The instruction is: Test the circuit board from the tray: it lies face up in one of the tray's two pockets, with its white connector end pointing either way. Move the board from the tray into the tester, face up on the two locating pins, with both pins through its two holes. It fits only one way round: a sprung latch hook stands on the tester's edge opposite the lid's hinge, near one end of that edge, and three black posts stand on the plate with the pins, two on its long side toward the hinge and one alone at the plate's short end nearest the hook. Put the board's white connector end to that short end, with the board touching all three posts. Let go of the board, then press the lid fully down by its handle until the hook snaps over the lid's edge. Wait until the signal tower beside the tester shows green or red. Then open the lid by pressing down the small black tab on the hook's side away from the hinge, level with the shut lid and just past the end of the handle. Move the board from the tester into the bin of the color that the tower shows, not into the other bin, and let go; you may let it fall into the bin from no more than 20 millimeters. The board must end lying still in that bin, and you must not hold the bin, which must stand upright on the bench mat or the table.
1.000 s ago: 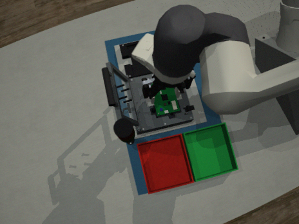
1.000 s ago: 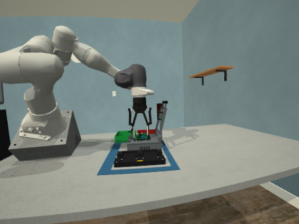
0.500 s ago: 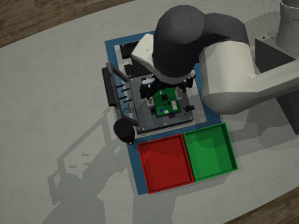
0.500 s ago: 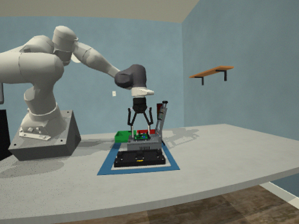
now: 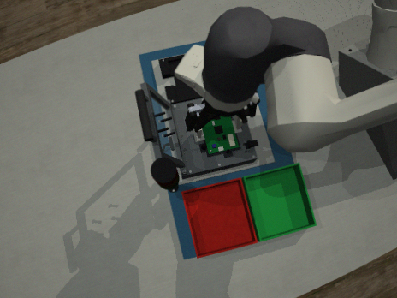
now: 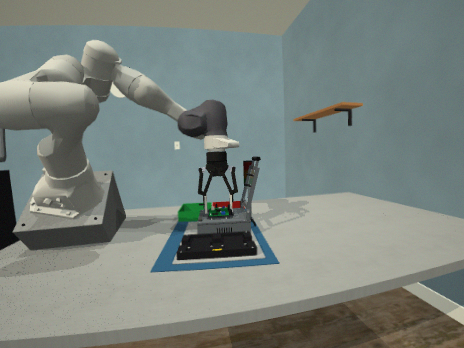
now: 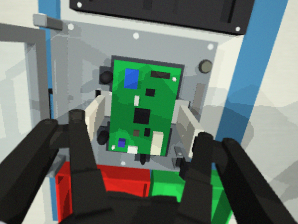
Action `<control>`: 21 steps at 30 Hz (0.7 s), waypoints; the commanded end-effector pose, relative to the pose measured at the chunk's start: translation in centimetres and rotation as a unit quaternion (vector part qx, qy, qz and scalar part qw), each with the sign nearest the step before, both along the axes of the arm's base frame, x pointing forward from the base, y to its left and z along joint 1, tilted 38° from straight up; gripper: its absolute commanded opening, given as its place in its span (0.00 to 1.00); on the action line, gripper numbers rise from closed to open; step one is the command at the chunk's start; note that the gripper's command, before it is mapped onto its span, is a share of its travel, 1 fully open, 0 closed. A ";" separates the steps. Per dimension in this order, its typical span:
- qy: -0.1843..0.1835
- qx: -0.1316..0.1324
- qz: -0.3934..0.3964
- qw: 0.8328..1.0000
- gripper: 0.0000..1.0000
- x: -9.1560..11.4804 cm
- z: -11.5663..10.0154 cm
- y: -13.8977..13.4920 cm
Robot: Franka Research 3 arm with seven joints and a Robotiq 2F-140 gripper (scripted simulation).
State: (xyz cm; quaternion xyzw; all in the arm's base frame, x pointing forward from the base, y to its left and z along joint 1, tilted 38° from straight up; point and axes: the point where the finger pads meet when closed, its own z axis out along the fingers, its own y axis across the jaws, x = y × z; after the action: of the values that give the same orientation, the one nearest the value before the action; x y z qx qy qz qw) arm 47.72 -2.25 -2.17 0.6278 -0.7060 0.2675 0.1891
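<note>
While fingers stand apart, flanking but not clamping circuit board, you see board lying face up in tester; release step looks done; next you lift clear, then press lid down by handle.

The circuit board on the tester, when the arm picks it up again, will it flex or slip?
The circuit board looks like a thin flat panel, so probably stiff and light. Its narrow side edges give the pads little to bear on, so it might slip or tilt. The open gripper straddles it.
</note>
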 end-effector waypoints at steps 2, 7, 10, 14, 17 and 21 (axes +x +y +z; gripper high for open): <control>0.000 0.000 0.001 1.000 0.58 0.1 -0.1 -0.1; 0.000 0.000 0.001 1.000 0.58 0.1 -0.1 -0.1; 0.000 0.000 0.001 1.000 0.58 0.1 -0.1 -0.1; 0.000 0.000 0.001 1.000 0.58 0.1 -0.1 -0.1; 0.000 0.000 0.001 1.000 0.58 0.1 -0.1 -0.1; 0.000 0.000 0.001 1.000 0.58 0.0 0.2 0.2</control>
State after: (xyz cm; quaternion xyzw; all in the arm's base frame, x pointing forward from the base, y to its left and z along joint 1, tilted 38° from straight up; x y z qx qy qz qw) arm 47.73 -2.25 -2.15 0.6278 -0.7061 0.2676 0.1891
